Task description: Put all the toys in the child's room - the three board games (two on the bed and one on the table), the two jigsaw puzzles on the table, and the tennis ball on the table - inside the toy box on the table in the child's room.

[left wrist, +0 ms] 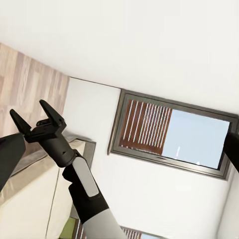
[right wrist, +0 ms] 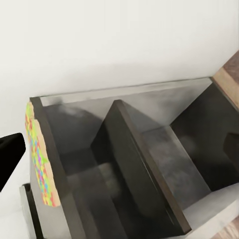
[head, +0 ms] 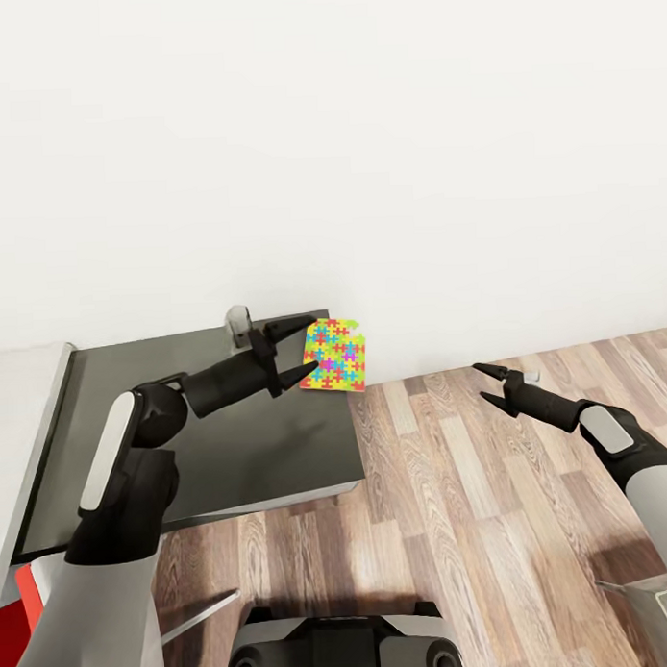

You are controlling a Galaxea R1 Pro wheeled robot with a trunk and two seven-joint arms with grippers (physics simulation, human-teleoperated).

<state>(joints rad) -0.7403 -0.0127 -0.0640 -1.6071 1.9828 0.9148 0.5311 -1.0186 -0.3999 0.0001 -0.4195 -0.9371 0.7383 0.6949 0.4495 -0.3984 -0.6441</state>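
Your left gripper point(head: 303, 352), jaws apart, is above the thin, light puzzle point(head: 335, 356); pinch its edge overhanging the bench point(head: 232, 452). Right gripper point(head: 486, 383) open.

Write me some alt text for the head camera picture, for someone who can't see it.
The left pincer reaches across a dark table towards a bright jigsaw puzzle hanging over the table's far corner by a white wall. The right pincer, jaws apart and empty, hangs over the wood-plank floor.

Light grey upper arms carry white oval panels, black forearms, and pointed black pincer fingers point(head: 295, 376).
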